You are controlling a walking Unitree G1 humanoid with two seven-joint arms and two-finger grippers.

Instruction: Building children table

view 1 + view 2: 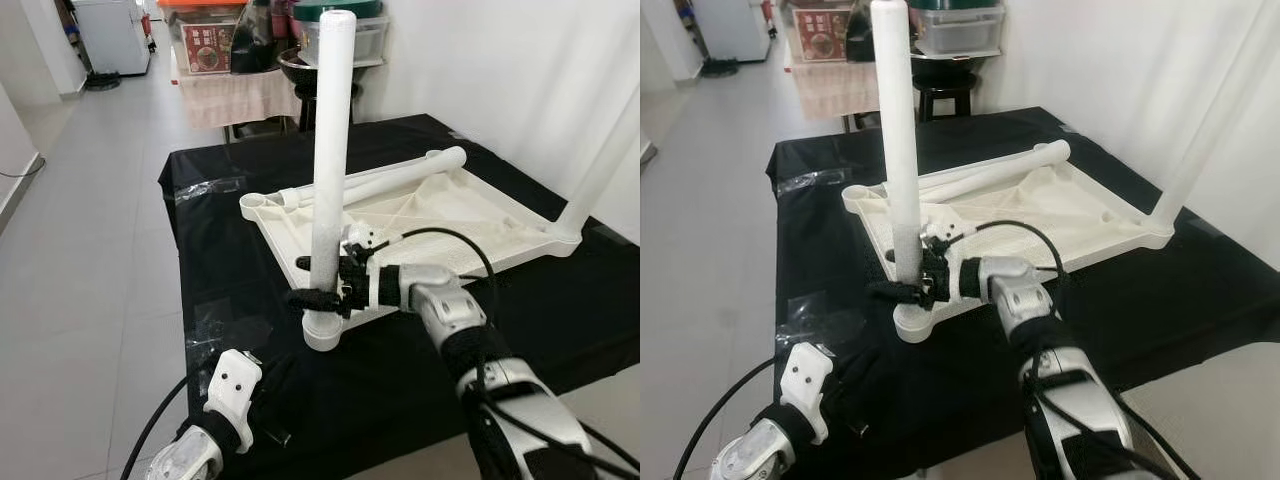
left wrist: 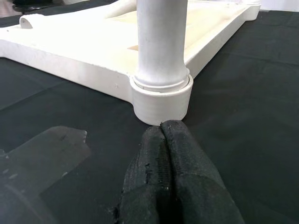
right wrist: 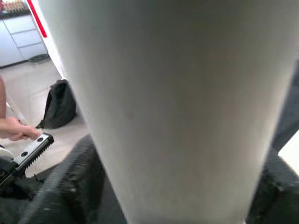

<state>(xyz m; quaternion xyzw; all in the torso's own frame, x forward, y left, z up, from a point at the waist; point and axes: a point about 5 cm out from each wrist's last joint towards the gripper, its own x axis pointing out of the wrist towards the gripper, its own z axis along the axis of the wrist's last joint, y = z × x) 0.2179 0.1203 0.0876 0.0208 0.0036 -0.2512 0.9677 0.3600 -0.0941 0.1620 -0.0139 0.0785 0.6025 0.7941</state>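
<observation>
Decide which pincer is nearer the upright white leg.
Right. The right pincer grips the upright white leg near its base; the left pincer rests shut, short of its socket.

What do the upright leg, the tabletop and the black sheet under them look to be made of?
Upright leg: probably matte white moulded plastic, a smooth, uniform tube; the right claw grips it.
Tabletop: seemingly the same off-white plastic, with moulded rims and corner sockets.
Black sheet: likely thin plastic film, glossy and wrinkled, with clear tape patches.

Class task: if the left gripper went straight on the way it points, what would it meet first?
Probably the corner socket holding the upright leg; the shut left gripper lies just short of it.
</observation>
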